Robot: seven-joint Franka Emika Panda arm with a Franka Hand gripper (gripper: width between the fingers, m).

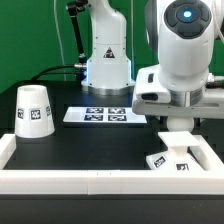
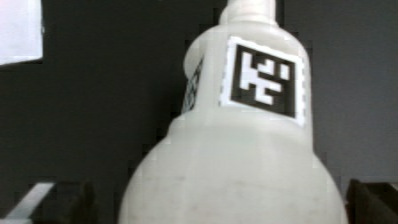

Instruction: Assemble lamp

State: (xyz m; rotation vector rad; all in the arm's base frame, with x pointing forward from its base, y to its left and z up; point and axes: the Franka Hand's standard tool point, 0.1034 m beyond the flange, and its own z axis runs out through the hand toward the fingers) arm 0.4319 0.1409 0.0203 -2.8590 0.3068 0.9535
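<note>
One bulb (image 2: 231, 150) | neck points away from end effector (image 2: 208, 202) | shade (image 1: 33, 112) standing apart

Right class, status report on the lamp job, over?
End effector low at bulb, grip unclear. Shade stands apart, upright. Nothing seen in the way.

Backdrop: plain green wall (image 1: 30, 40) behind the bench, evenly lit. Work surface: matte black tabletop (image 1: 90, 145), faint sheen, no hard shadows. A raised white rail (image 1: 100, 182) borders the near edge and both sides. The marker board (image 1: 100, 114) lies flat mid-table. A dark cable (image 1: 72, 35) hangs at the rear.
</note>
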